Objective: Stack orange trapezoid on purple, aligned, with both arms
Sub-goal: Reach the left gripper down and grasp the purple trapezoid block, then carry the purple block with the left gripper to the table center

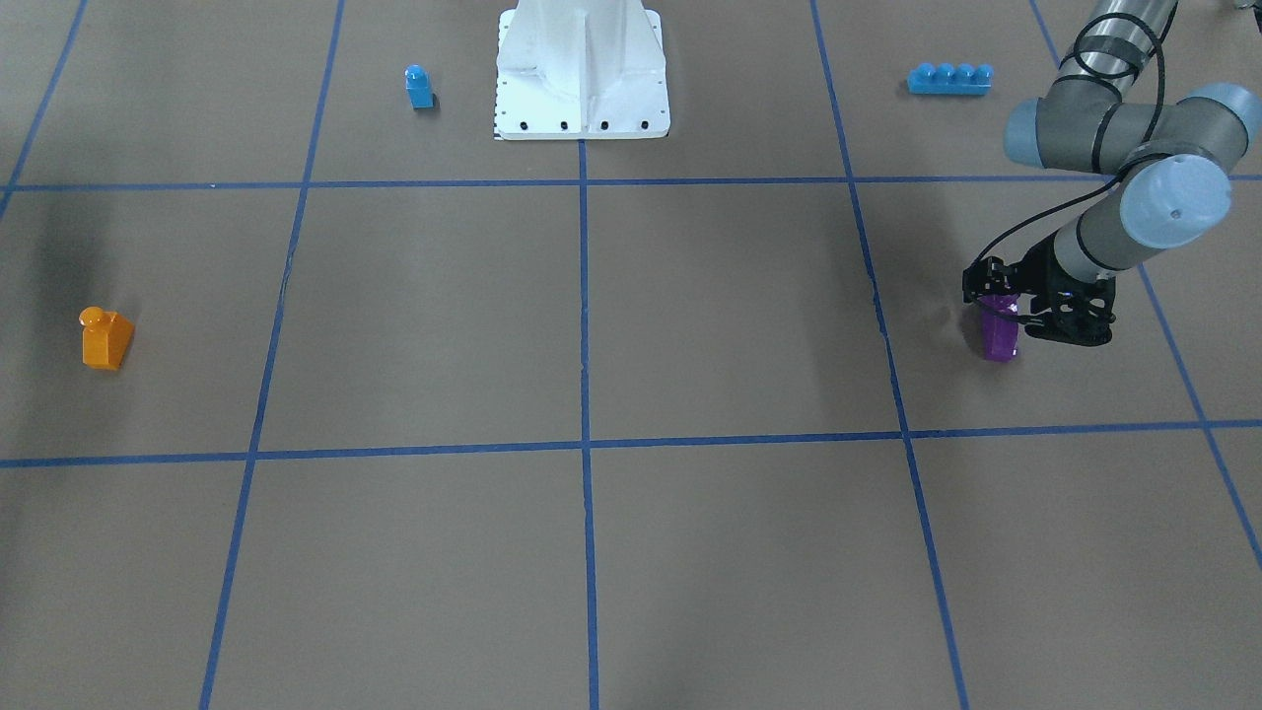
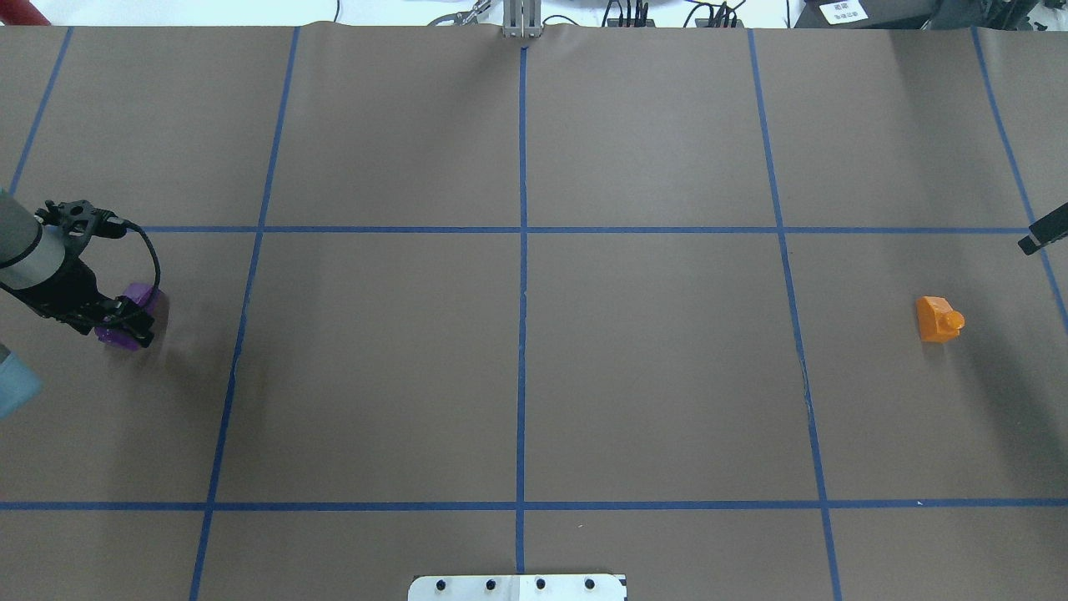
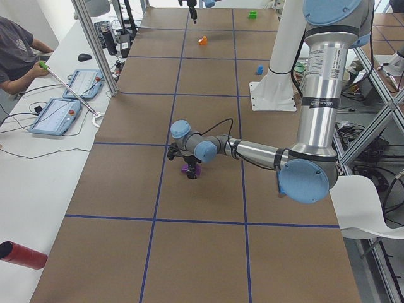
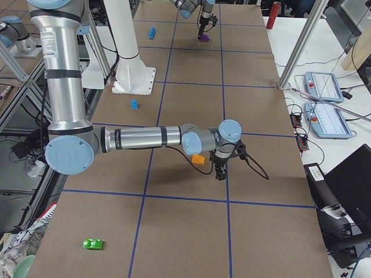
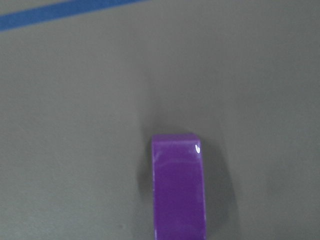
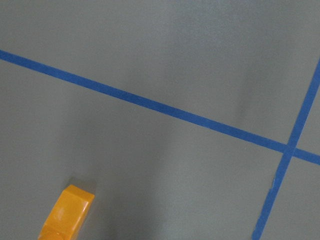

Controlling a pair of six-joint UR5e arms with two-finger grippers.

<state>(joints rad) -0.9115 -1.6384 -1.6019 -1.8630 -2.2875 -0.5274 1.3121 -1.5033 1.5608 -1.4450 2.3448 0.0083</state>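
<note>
The purple block (image 1: 1000,338) is at the table's left side, its stud hidden in my left gripper (image 1: 1004,314). The jaws come down from above and hang open around the block's top, which sits at table level. It also shows in the overhead view (image 2: 138,294) and fills the bottom of the left wrist view (image 5: 179,190). The orange trapezoid (image 2: 936,319) stands alone on the right side, stud up, and also shows in the front view (image 1: 105,339). My right gripper (image 4: 219,169) hovers beside it, apart from it. I cannot tell if that gripper is open or shut.
A small blue single-stud block (image 1: 419,87) stands near the white base mount (image 1: 582,74). A long blue four-stud brick (image 1: 949,79) lies behind the left arm. A green block (image 4: 93,244) lies at the right end. Blue tape lines grid the brown table.
</note>
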